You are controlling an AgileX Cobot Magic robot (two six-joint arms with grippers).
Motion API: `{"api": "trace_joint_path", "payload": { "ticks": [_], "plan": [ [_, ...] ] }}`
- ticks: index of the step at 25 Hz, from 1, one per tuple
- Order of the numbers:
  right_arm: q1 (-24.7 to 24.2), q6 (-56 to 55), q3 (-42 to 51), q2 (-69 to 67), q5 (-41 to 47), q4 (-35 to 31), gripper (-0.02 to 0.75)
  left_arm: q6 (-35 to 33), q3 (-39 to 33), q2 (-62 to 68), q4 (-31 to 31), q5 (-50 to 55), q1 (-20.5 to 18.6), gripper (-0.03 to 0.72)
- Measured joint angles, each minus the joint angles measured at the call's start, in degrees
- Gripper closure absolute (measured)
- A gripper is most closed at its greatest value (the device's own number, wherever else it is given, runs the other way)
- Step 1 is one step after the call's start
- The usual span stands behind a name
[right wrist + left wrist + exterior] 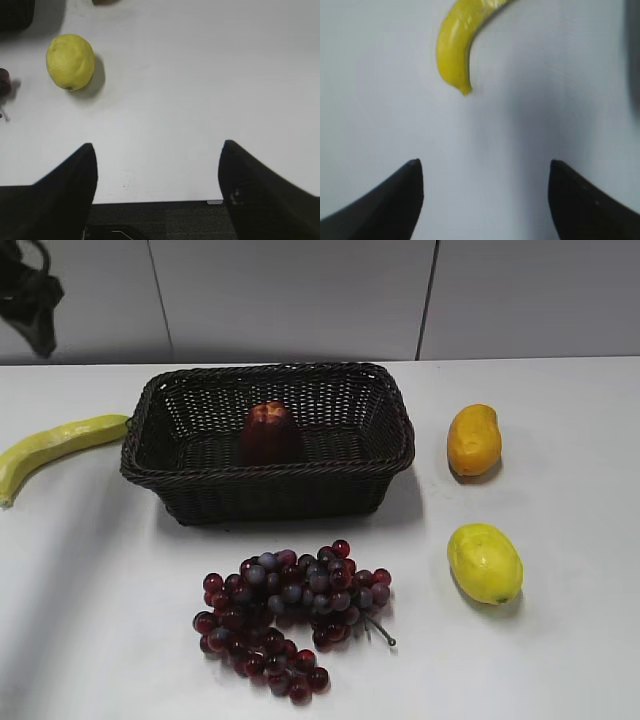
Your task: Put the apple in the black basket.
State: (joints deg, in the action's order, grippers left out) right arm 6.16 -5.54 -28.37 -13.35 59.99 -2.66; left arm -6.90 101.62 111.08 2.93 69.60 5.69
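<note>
The dark maroon-red apple (269, 432) sits upright inside the black basket (385, 455), near its middle, with its paler top showing. The woven basket stands at the back centre of the white table. My left gripper (485, 167) is open and empty above bare table, near the tip of a yellow banana (457, 47). A dark part of the left arm (30, 295) shows at the top left of the exterior view. My right gripper (157, 150) is open and empty above the table's front edge. The apple is not in either wrist view.
A bunch of red-purple grapes (285, 615) lies in front of the basket. The banana (55, 448) lies left of it. An orange mango (473, 439) and a yellow-green fruit (485, 563) (70, 61) lie to the right. The table's front edge (160, 201) is below my right gripper.
</note>
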Motion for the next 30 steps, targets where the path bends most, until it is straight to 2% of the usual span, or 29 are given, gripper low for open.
{"api": "trace_joint_path", "payload": {
  "ticks": [4,10,14,24,30],
  "plan": [
    [0.0,0.0,0.0,0.0,0.0,0.0,0.167,0.71,-12.93,-7.7,-0.94,0.01,-2.84,0.114],
    [0.0,0.0,0.0,0.0,0.0,0.0,0.167,0.77,-31.71,-21.73,-2.35,0.14,-2.86,0.114],
    [0.0,0.0,0.0,0.0,0.0,0.0,0.167,0.77,-41.43,-30.68,-2.35,0.06,-2.86,0.114],
    [0.0,0.0,0.0,0.0,0.0,0.0,0.167,0.77,-63.49,-55.07,-2.93,-4.58,-2.86,0.114],
    [0.0,0.0,0.0,0.0,0.0,0.0,0.167,0.77,-72.37,-71.17,-2.93,-7.73,-2.86,0.114]
  ]
}}
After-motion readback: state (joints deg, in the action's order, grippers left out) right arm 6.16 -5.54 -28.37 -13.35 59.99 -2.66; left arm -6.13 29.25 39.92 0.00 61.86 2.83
